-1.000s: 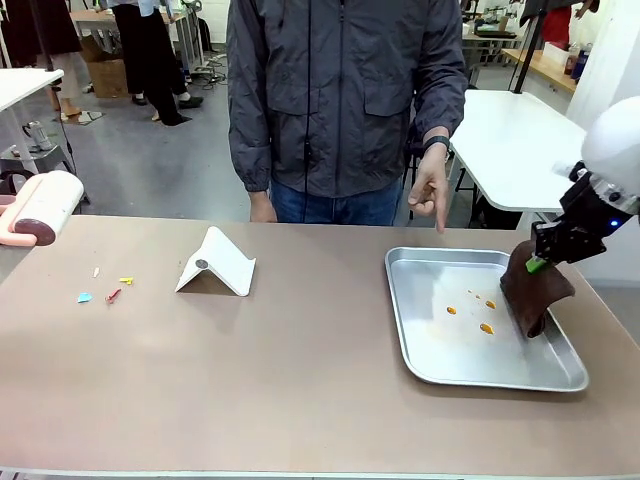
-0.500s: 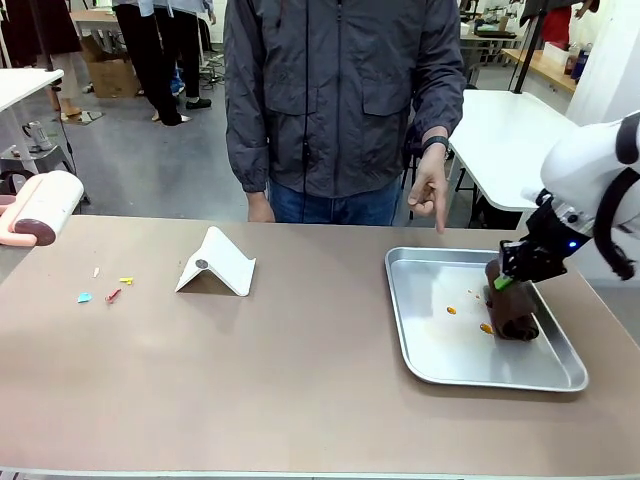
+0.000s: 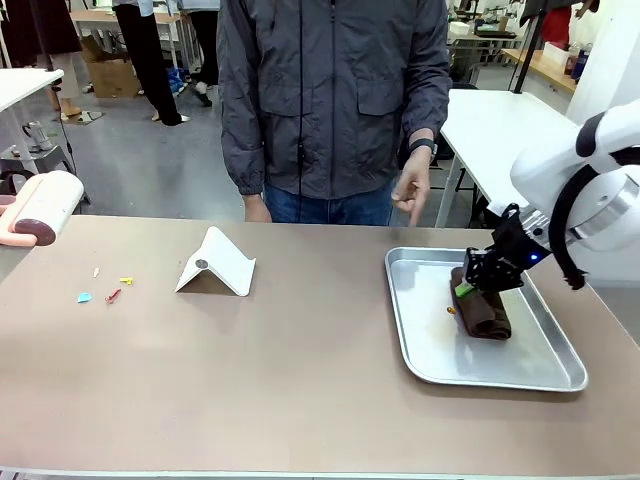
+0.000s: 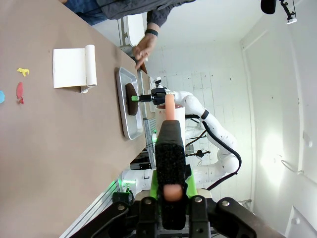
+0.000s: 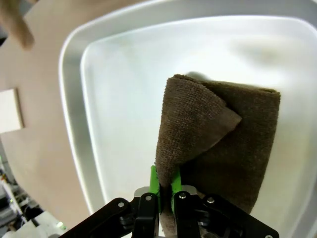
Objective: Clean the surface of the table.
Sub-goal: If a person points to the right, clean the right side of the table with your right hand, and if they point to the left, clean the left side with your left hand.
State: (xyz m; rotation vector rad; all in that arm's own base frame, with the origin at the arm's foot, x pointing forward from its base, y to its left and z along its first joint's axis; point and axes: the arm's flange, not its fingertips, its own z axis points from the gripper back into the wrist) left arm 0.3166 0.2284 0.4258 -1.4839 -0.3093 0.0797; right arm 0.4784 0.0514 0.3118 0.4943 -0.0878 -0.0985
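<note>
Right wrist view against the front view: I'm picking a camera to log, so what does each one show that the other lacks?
Right wrist: the folded flap of the brown cloth, pinched by the right gripper. Front: the person's grey jacket, coloured scraps, a lint roller. Both: the metal tray, cloth, table.

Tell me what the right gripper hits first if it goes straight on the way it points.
The right gripper would likely press its brown cloth into the tray floor just beneath; depth is unclear.
</note>
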